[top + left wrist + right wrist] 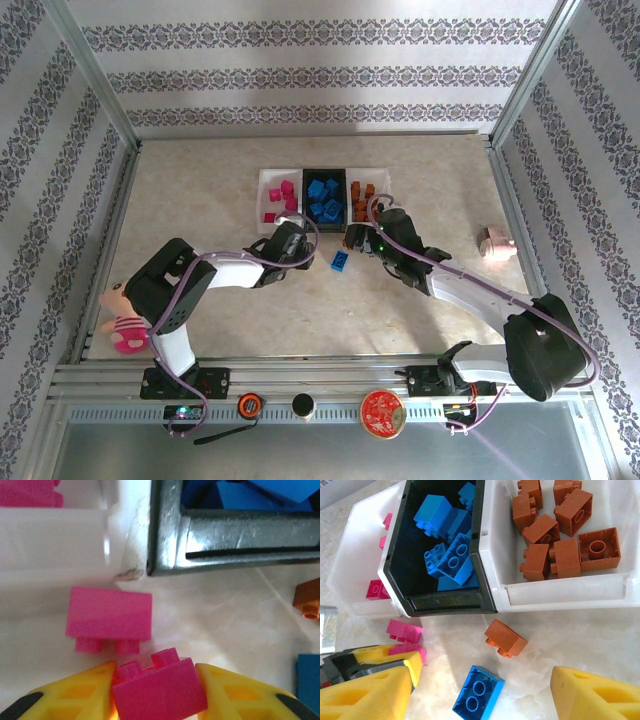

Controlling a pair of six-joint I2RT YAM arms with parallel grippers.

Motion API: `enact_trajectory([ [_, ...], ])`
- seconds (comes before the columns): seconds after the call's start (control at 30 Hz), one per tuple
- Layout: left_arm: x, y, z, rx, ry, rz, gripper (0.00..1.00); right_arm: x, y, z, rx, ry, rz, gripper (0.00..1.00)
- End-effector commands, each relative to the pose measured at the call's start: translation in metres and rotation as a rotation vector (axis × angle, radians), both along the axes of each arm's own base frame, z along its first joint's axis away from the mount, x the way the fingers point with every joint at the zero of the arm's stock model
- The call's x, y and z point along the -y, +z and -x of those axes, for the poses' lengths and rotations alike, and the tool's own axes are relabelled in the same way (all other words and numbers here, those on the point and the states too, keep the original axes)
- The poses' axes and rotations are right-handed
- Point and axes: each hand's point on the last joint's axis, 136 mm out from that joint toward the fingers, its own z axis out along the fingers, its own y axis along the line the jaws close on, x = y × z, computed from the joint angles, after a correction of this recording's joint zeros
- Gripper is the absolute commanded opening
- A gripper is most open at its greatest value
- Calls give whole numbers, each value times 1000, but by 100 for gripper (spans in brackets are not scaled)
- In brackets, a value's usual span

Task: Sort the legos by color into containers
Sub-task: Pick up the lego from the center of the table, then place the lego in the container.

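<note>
My left gripper (155, 671) is shut on a magenta lego (160, 692), its yellow fingers pressed to both sides, low over the table in front of the containers. A second magenta lego (109, 614) lies just beyond it, against the left white tray (55, 540). My right gripper (481, 682) hangs open above a blue lego (477, 697) lying studs-down; an orange lego (506, 638) lies just past it. The black middle tray (450, 602) holds blue legos and the right white tray (565, 592) orange ones. From above, the left gripper (300, 237) and right gripper (357, 241) stand close together before the trays.
A striped doll (125, 320) lies at the table's left edge and a pale pink lump (495, 242) at the right. The left white tray (272, 195) holds magenta legos. The left gripper's finger (415, 662) shows close beside my right gripper's left finger.
</note>
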Motion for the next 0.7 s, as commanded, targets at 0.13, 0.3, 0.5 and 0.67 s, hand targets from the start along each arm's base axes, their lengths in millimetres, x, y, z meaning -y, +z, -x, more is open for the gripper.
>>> enact_trajectory([
  [0.13,-6,49,23,73,7,163,36,14,1,0,20,-55,-4,74],
  [0.3,-38,88,10,101,84,149,33,14,-8,4,-4,-50,-7,74],
  [0.5,-73,120,-41,127,185,186,33,13,-17,8,-32,-44,-6,74],
  [0.67,-89,105,-78,79,246,159,33,16,-19,14,-41,-46,4,74],
])
